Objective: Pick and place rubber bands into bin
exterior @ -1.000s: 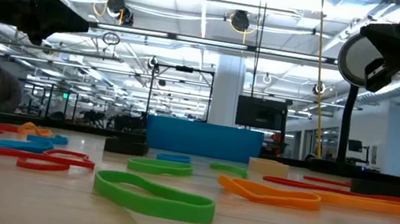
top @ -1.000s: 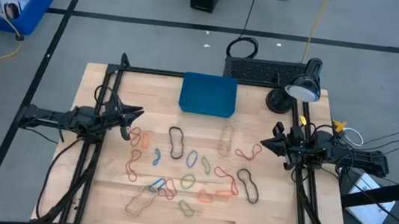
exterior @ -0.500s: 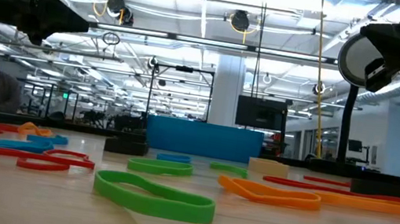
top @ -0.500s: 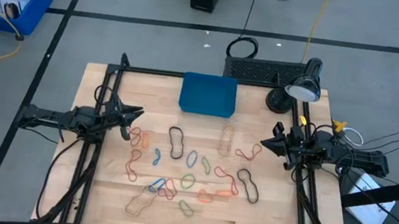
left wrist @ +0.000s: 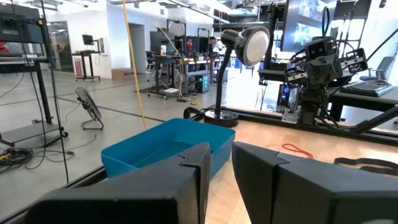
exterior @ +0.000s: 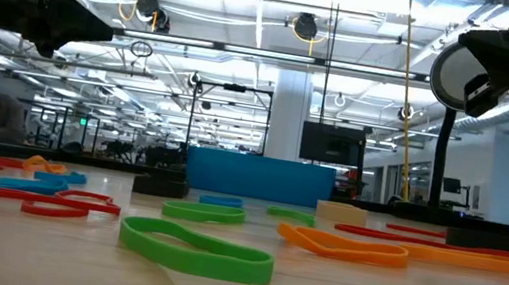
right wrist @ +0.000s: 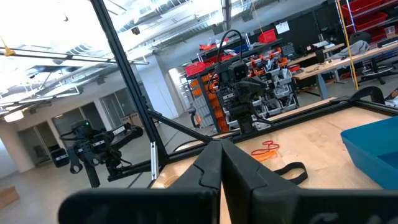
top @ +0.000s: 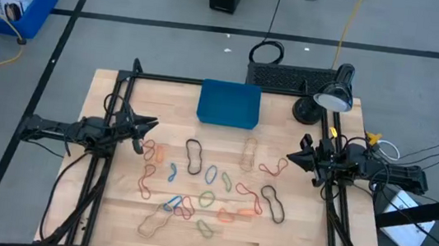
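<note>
Rubber bands (top: 204,186) lie scattered flat over the middle and near half of the wooden table (top: 298,231), none in the bin (top: 229,104) yet; the bin sits empty at the far edge, centre. Colours seen: red, orange, green, blue, black, tan.

Handling (judged): each band is thin, light, floppy; it should sag and stretch when lifted, and its grippy surface may cling to the wood or to a neighbour. Several overlap near the centre, e.g. the red and blue cluster (top: 179,206), so a pick there could drag a second band along. Best hold is prob. a pinch across one strand of an isolated loop, such as the big black band (top: 193,155) or the green band (exterior: 196,248) at the near edge, w/ fingertips brought right down to the wood, since the bands lie nearly flush.

Materials: bands are flat strips, matte, oval or figure-eight in outline. Bin is smooth blue plastic, shallow, rectangular w/ rounded corners. Table is pale butcher-block wood inside a black metal frame (top: 207,83).

Left gripper (top: 150,122) hovers above the table's left side, fingers (left wrist: 186,174) slightly apart w/ a narrow gap, holding nothing. Right gripper (top: 290,157) hovers at the right side, fingers (right wrist: 208,165) pressed together, empty. A desk lamp (top: 332,94) stands at the far right corner.
</note>
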Action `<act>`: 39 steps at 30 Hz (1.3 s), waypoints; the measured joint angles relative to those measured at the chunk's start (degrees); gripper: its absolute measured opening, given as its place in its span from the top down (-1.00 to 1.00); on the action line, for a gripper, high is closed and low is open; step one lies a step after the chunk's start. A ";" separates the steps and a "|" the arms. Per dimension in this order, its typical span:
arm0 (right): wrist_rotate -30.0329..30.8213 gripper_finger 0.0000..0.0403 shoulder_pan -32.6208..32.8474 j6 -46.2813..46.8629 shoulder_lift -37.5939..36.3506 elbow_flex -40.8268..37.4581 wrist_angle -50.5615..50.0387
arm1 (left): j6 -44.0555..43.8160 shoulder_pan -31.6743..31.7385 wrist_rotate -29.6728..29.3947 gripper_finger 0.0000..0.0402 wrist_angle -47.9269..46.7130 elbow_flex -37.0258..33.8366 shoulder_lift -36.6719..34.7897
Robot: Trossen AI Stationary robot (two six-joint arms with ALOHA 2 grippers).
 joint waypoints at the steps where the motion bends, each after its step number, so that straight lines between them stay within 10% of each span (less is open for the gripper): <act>1: -0.02 1.00 0.00 -0.01 0.02 -0.02 0.01 | 0.00 0.00 -0.01 0.63 0.00 0.00 -0.01; 8: -0.46 1.00 0.16 2.35 0.02 -0.02 0.70 | 0.00 0.02 0.00 0.63 0.00 0.01 -0.02; 15: -15.69 1.00 2.82 -3.46 0.81 -2.55 6.46 | -0.02 0.02 0.00 0.63 0.00 0.02 -0.02; 39: 9.08 0.86 6.88 -35.72 27.59 2.40 24.48 | 0.00 0.01 0.00 0.63 0.00 0.00 -0.02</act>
